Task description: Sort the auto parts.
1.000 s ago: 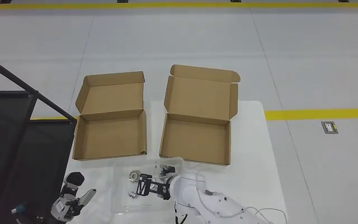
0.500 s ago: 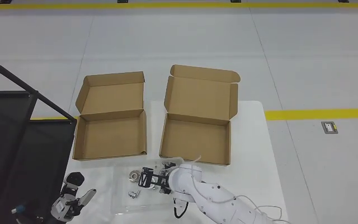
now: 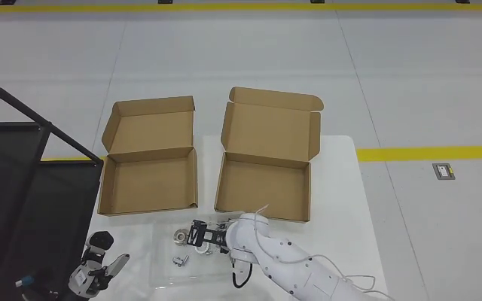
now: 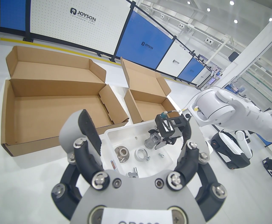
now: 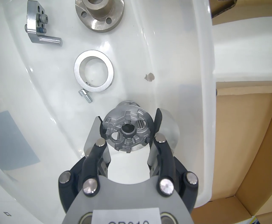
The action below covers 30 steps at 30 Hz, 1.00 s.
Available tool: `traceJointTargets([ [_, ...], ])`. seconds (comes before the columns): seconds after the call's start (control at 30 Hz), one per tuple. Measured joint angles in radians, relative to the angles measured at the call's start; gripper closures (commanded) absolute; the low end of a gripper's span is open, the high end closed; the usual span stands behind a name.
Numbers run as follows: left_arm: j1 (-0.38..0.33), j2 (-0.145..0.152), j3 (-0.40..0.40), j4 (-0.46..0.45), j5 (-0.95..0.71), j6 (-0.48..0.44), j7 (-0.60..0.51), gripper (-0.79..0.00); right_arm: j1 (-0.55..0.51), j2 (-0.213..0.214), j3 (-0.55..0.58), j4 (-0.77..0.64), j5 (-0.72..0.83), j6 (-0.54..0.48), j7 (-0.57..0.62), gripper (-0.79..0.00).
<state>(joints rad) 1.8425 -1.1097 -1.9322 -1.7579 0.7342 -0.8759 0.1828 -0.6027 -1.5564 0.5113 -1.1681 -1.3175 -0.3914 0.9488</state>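
Observation:
In the right wrist view my right gripper (image 5: 130, 122) is shut on a grey toothed hub (image 5: 127, 135), held low inside the white tray (image 5: 204, 63) beside the wall nearest the boxes. Loose on the tray floor lie a ring collar (image 5: 93, 72), a flanged bushing (image 5: 99, 13), a small bracket (image 5: 39, 27) and a bolt (image 5: 85, 95). From above, the right gripper (image 3: 197, 237) hangs over the tray (image 3: 162, 280). My left gripper (image 4: 136, 125) stands open and empty at the tray's near left side, also seen at the table's corner (image 3: 98, 272).
Two open cardboard boxes stand behind the tray, a left box (image 3: 148, 183) and a right box (image 3: 263, 188), both with lids up. A black frame (image 3: 30, 196) borders the table on the left. Bare white table (image 3: 339, 226) lies to the right.
The right arm has shifted a little, lowering its gripper and closing it on the hub. The left gripper has stayed put.

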Motion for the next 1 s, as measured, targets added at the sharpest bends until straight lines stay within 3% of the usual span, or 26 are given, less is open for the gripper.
traceJointTargets([
  [0.2, 0.000, 0.000, 0.000, 0.000, 0.000, 0.000, 0.000, -0.785, -0.061, 0.017, 0.013, -0.146, -0.080, 0.020, 0.001, 0.000],
  [0.5, 0.000, 0.000, 0.000, 0.000, 0.000, 0.000, 0.000, -0.785, -0.291, 0.103, 0.113, -0.615, -0.295, 0.000, 0.026, 0.000],
  [0.87, 0.000, 0.000, 0.000, 0.000, 0.000, 0.000, 0.000, -0.785, -0.295, 0.104, 0.120, -0.620, -0.295, 0.006, 0.020, 0.000],
  [1.0, 0.000, 0.000, 0.000, 0.000, 0.000, 0.000, 0.000, -0.785, -0.290, 0.095, 0.199, -0.597, -0.229, 0.119, -0.059, 0.000],
])
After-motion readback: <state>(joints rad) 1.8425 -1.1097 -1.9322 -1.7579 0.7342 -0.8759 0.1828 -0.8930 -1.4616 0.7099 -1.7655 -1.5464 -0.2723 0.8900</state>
